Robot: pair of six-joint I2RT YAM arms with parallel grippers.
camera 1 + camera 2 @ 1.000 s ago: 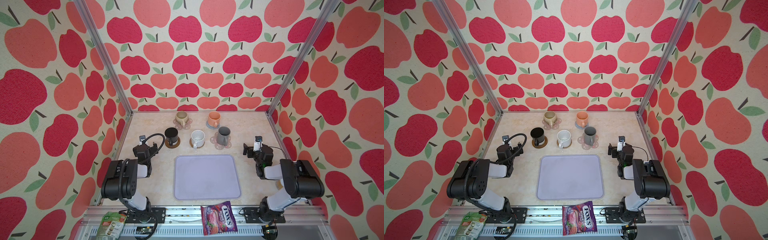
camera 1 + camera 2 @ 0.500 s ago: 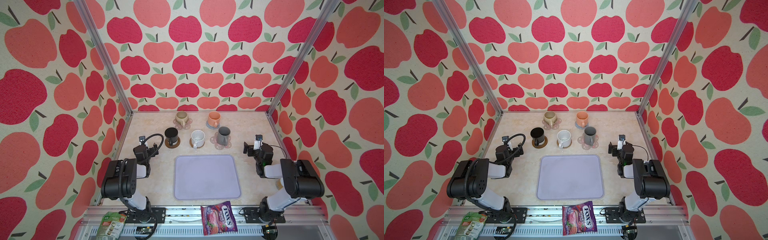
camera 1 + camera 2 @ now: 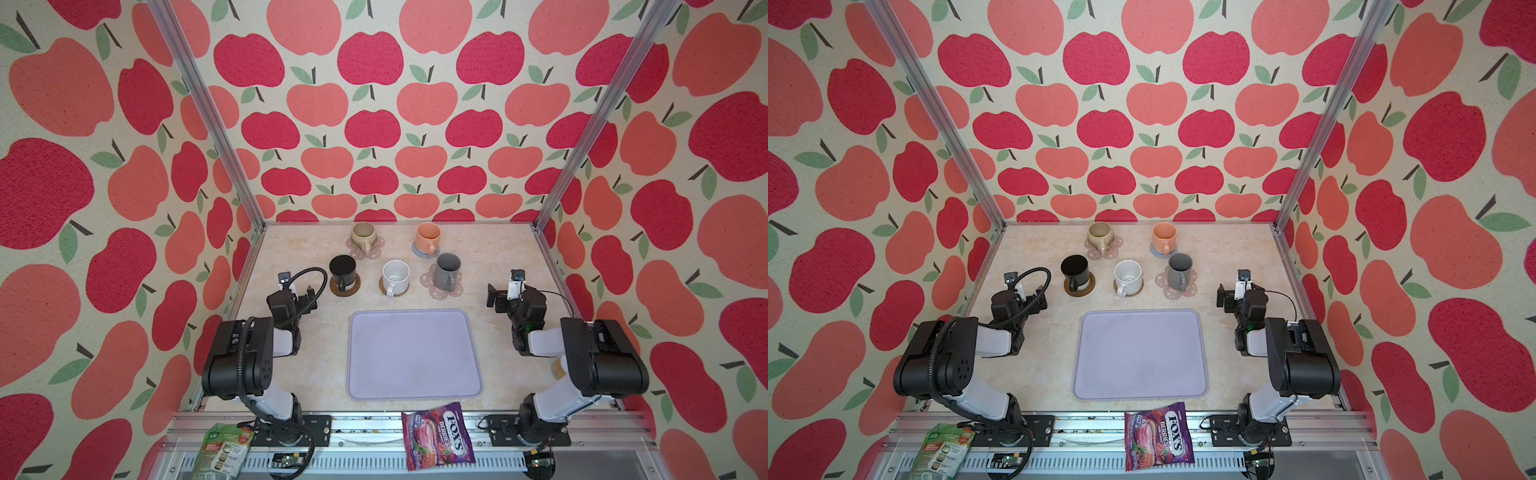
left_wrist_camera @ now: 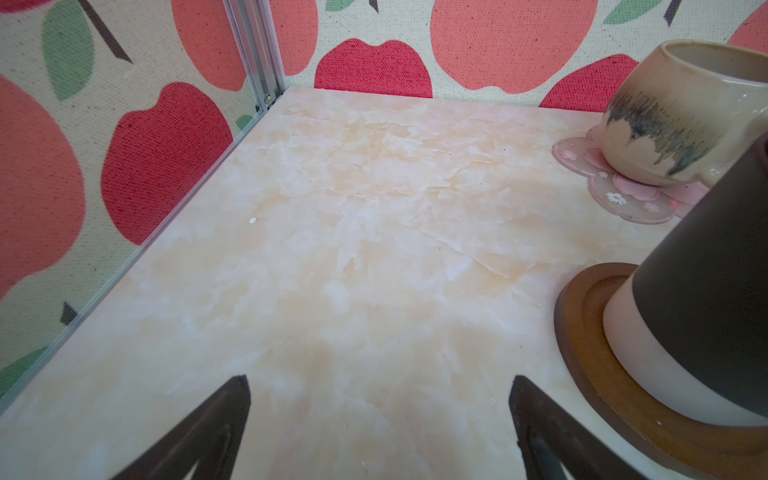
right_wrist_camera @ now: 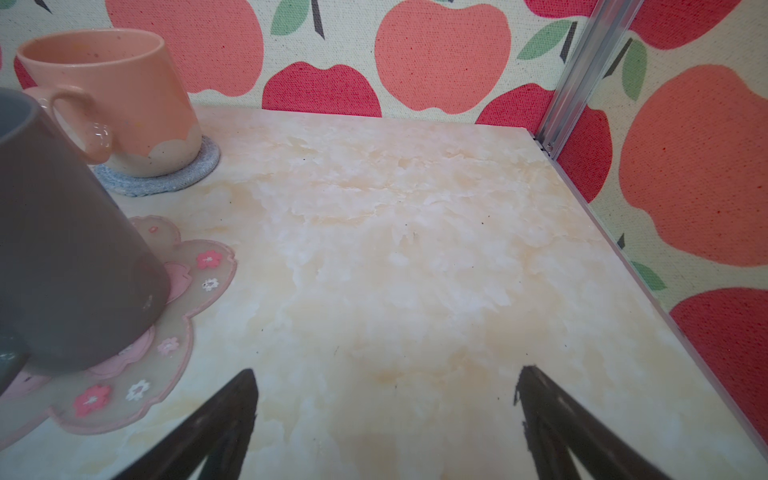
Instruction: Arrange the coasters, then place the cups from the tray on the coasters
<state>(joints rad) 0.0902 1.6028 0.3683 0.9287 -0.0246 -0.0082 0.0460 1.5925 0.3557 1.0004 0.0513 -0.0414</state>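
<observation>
All five cups stand on coasters behind the bare tray (image 3: 415,357): black cup (image 3: 343,269) on brown disc (image 3: 352,291), white cup (image 3: 395,274) on woven mat (image 3: 405,291), grey cup (image 3: 448,268) and beige cup (image 3: 363,235) on pink flower mats (image 3: 428,280), orange cup (image 3: 428,237) on knit mat (image 5: 166,183); task looks done. Left gripper (image 4: 378,382) and right gripper (image 5: 386,374) are spread wide, empty, low over the table (image 3: 498,257) beside the cups. Cups are probably rigid glazed ceramic, weighty, slick, chippable; pinch the rim wall or handle, and expect the thin, light mats to slide.

Two black-and-white arms (image 3: 241,357), the left carrying a ribbed black cable (image 3: 311,270).
</observation>
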